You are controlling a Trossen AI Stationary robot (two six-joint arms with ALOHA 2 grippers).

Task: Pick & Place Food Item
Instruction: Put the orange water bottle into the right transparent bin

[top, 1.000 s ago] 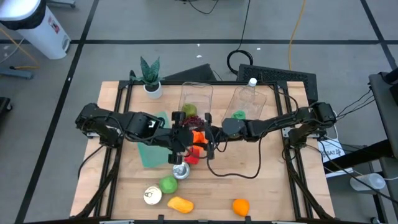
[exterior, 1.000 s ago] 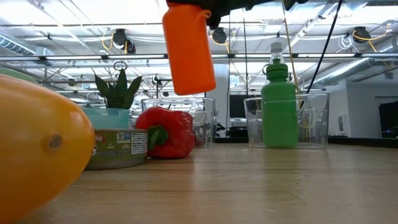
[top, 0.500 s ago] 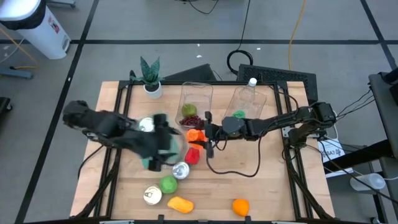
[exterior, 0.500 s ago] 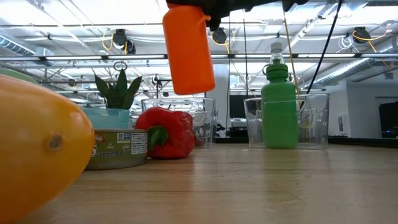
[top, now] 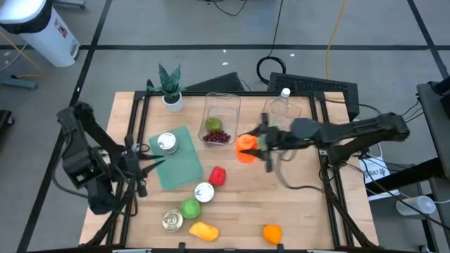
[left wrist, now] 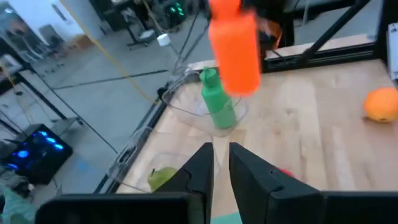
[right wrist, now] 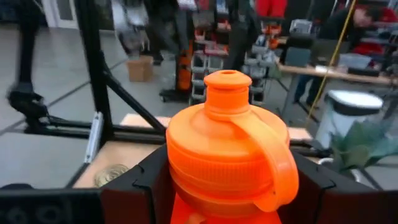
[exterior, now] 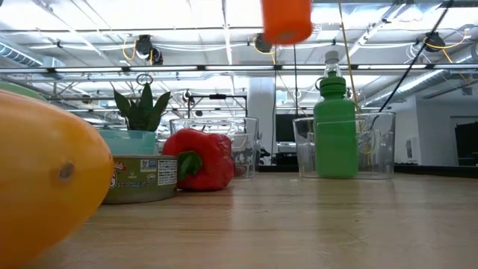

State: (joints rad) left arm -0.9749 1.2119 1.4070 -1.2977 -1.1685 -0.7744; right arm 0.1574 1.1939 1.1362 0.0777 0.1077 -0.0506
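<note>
An orange bottle (top: pixel 244 150) with a loop-handled cap hangs high over the table's middle, and my right gripper (top: pixel 252 142) is shut on it. The low view shows only its lower end (exterior: pixel 287 19), at the top of the picture. My left gripper (top: pixel 156 163) is shut with nothing in it, drawn back near the table's left side beside a green mat (top: pixel 179 167). A green bottle (exterior: pixel 335 134) stands upright in a clear container (exterior: pixel 343 146) at the back. A red pepper (top: pixel 217 176) lies on the wood. My right gripper pinches the orange bottle between its two fingers (right wrist: pixel 146 182), one on each side, around the lower part of its cap (right wrist: pixel 180 186). The fingers come level from the table's right. The bottle stands upright, cap up, lifted clear of the table.
A second clear container (top: pixel 221 119) holds fruit. One can (top: pixel 166 143) sits on the mat, another (top: pixel 204 191) lies by the pepper and a third (top: pixel 171 221) near the front. A green apple (top: pixel 190 208), yellow mango (top: pixel 203 230), orange (top: pixel 272 233) and potted plant (top: pixel 170 88) are around.
My left gripper has swung away from the orange bottle toward the table's left edge. My right gripper has carried the bottle up and toward the table's right; it stays upright.
</note>
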